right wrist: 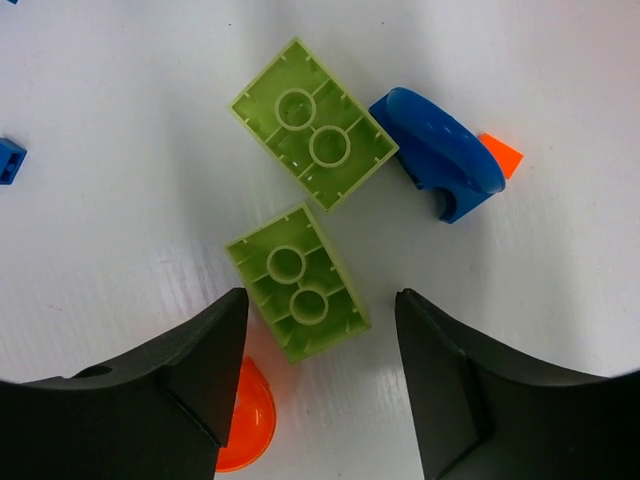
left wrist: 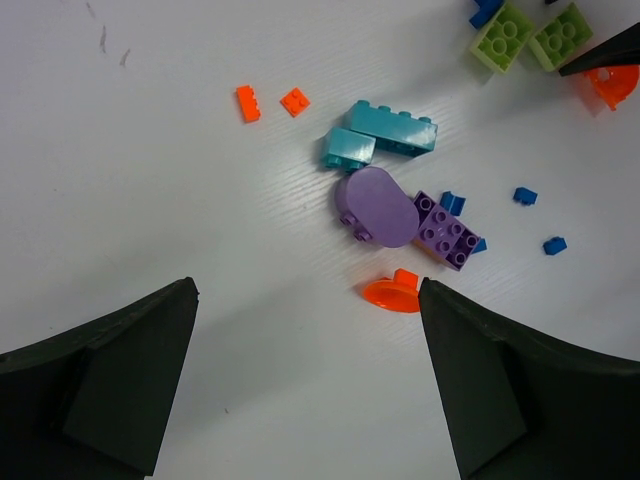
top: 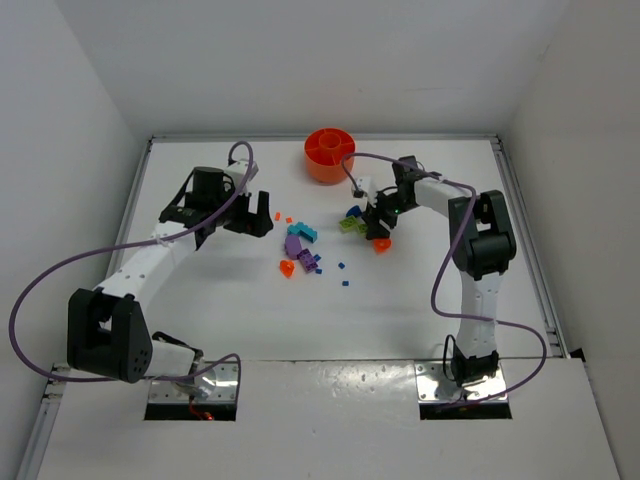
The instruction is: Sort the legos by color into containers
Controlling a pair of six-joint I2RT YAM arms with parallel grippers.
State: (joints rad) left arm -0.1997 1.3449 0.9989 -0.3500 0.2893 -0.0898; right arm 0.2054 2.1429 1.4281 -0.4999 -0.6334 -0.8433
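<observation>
While both arms reach out from the near edge of the white worktop [top: 230,330], the sorting looks barely begun: the pieces lie loose mid-worktop.

On the robot's left, the left hand [left wrist: 310,385] hangs wide open and empty over bare worktop. Just beyond it sits a small heap: an orange rounded piece [left wrist: 392,293], a smooth purple piece [left wrist: 378,205] touching a purple studded brick [left wrist: 447,230], then two cyan bricks [left wrist: 392,130].

On the robot's right, the right hand [right wrist: 320,390] is only partly open, gripping nothing. Its fingers straddle the near end of a green brick [right wrist: 297,282] lying flat and askew to them. An orange dome [right wrist: 245,420] sits right by the left-side finger. A second green brick [right wrist: 312,136] lies just beyond the first, with a blue rounded piece [right wrist: 440,150] beside it.

Farthest away, near the back edge, stands the round orange dish [top: 312,150]; its contents are too small to make out.

Likely risks: closing on the skewed brick could twist it out of the grip, the dome could get pinched or flicked away, and the neighbouring green brick could be nudged.
</observation>
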